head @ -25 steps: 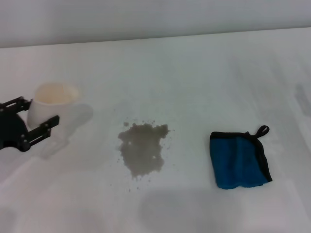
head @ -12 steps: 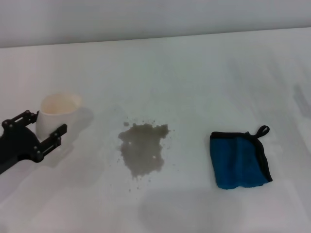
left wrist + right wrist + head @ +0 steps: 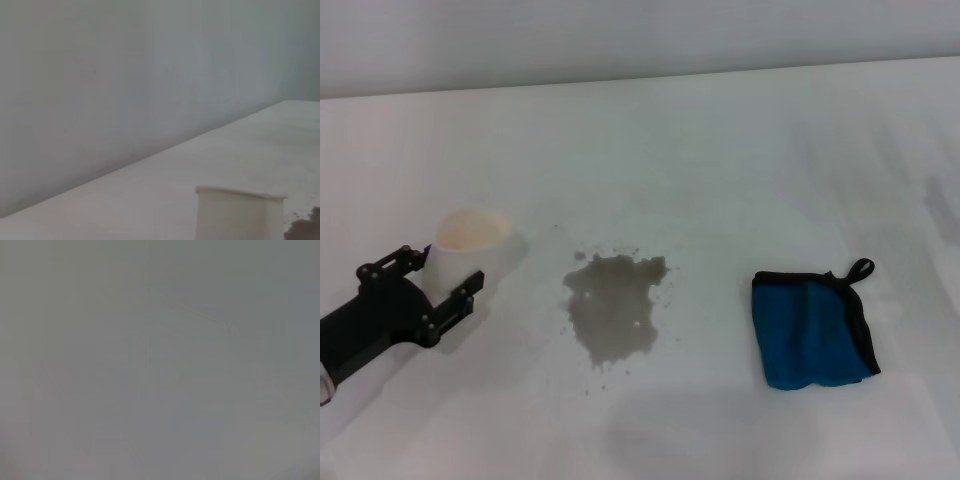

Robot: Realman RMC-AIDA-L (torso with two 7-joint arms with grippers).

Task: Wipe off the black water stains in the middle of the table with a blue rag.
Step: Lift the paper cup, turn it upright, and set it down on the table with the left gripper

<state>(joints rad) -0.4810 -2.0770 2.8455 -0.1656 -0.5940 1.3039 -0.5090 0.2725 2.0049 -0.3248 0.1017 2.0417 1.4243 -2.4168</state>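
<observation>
The black water stains [image 3: 612, 305] form a grey-brown blotch with small specks in the middle of the white table [image 3: 720, 170]. The blue rag [image 3: 810, 328] lies folded flat to the right of the stains, its black loop at the far right corner. My left gripper [image 3: 448, 267] is to the left of the stains, shut on an upright white paper cup [image 3: 472, 240], one finger on each side of it. The left wrist view shows the cup [image 3: 239, 212] close up and an edge of the stains [image 3: 305, 231]. My right gripper is out of view.
A pale wall [image 3: 620, 40] runs along the table's far edge. The right wrist view shows only a plain grey surface.
My left gripper has moved right and toward the table's near edge with the cup in it, closer to the stains. The rag and the stains have not moved.
</observation>
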